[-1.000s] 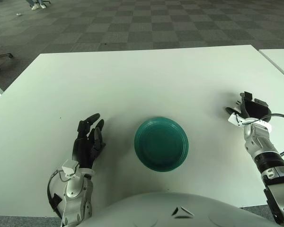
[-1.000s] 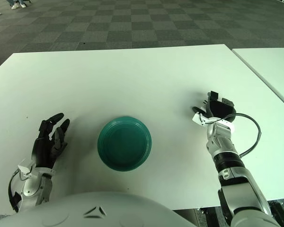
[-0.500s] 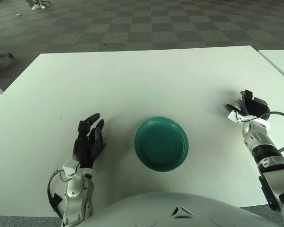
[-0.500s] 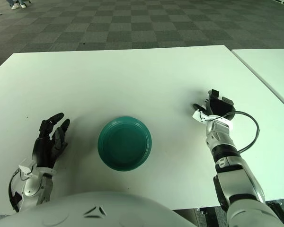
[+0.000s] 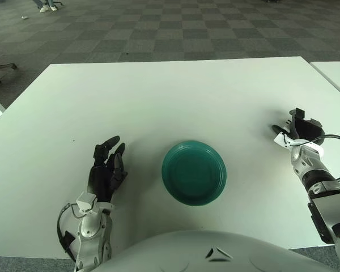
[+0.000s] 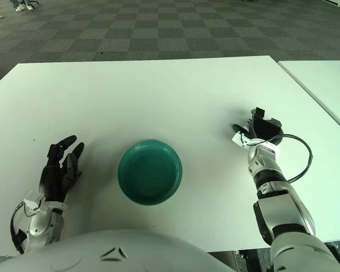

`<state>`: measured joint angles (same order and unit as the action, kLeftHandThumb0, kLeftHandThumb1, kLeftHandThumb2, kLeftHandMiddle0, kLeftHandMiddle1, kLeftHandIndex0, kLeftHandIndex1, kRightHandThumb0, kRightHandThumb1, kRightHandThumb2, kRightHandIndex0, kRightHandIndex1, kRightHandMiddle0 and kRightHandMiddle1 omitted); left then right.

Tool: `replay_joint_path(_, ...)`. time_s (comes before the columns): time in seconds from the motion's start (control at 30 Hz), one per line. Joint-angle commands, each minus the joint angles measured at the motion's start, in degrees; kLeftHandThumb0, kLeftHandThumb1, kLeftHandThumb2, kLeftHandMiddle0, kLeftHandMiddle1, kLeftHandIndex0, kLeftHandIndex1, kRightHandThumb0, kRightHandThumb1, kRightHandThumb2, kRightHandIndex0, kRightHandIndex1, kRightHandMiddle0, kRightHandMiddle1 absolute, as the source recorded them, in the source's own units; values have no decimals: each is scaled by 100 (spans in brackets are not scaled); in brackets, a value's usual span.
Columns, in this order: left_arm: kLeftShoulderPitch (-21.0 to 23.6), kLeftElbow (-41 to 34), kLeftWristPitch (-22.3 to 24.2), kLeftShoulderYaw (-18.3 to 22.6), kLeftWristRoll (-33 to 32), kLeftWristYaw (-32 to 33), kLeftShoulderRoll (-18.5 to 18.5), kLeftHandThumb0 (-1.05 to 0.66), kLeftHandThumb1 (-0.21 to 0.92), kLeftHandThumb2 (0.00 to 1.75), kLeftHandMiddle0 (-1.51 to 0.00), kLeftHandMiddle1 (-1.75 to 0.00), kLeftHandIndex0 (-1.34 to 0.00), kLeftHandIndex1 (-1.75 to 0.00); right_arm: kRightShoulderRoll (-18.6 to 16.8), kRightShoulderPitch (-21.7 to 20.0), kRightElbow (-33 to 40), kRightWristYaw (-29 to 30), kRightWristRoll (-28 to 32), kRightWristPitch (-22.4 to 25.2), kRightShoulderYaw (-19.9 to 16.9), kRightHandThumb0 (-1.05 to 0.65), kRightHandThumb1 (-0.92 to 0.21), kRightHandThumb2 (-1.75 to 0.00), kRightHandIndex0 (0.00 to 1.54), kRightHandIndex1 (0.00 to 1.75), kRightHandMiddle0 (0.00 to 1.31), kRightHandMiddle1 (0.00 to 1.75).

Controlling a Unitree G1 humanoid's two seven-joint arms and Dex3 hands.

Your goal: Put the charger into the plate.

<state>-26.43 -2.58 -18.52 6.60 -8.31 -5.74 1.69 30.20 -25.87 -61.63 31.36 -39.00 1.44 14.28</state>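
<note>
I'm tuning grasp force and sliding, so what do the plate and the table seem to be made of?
Plate: probably plastic, though glazed ceramic can't be ruled out; uniform teal, a soft semi-matte sheen, faint concentric rings. Table: apparently a laminate or painted board; flat, even white, smooth, no grain, only a dull reflection. Neither material is certain from looks alone.

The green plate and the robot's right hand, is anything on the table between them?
No. Both eye views show only bare white table between the green plate and the right hand.

Teal green plate (image 5: 194,173) on white table (image 5: 175,96); grey checkered floor (image 5: 158,28); black-fingered left robot hand (image 5: 106,169).
</note>
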Motion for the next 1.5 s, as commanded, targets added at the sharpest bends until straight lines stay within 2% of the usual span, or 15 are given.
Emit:
replay_joint_path(0.0,-40,190,78,-6,72,38,-18,-71,92,80,-37,-27,-1,-100,-446,851,-505,-492,67,-51,336,-79,-92,-59,37,166,7,120)
replay_joint_path(0.2,-69,191,40,-15,91,38,-18,-70,92,81,-36,-27,0,-101,-410,1082,-483,-603,-11,-244,544,-75,-92,-60,48,174,14,136)
replay_joint_path(0.5,-14,265,-22,-17,14,-11,4,-70,92,79,-40,-29,-4,-103,-211,1485,-81,-622,-36,-396,703,-72,-92,-56,57,175,14,150)
replay_joint_path(0.7,1,265,-19,-29,23,4,18,-70,92,78,-41,-30,-5,-104,-19,1750,206,-724,-30,-419,737,-68,-92,-51,59,175,12,161)
replay_joint_path(0.87,52,289,0,-28,32,20,18,-70,92,78,-41,-31,-5,-104,144,1940,267,-802,-6,-642,757,-64,-92,-47,58,175,9,167)
replay_joint_path(0.9,61,294,3,-24,31,20,15,-70,92,78,-41,-31,-5,-104,164,1962,282,-810,-1,-679,759,-54,-92,-48,57,175,14,169)
replay_joint_path(1.03,79,307,8,-17,28,19,10,-70,92,78,-40,-31,-5,-103,233,2050,351,-819,21,-784,758,-41,-90,-52,56,175,20,172)
replay_joint_path(1.2,127,336,27,10,10,12,-13,-70,92,78,-40,-32,-5,-103,382,2351,302,-763,81,-1059,741,-37,-83,-64,54,175,25,174)
replay_joint_path(1.3,159,357,38,28,-4,7,-29,-70,92,78,-40,-32,-5,-103,430,2576,5,-569,40,-1378,801,-13,-61,-93,52,175,31,164)
replay_joint_path(1.47,193,383,50,58,-32,-9,-59,-70,92,78,-40,-32,-5,-103,549,2590,-149,-675,-111,-1669,1023,-3,-50,-106,52,175,33,161)
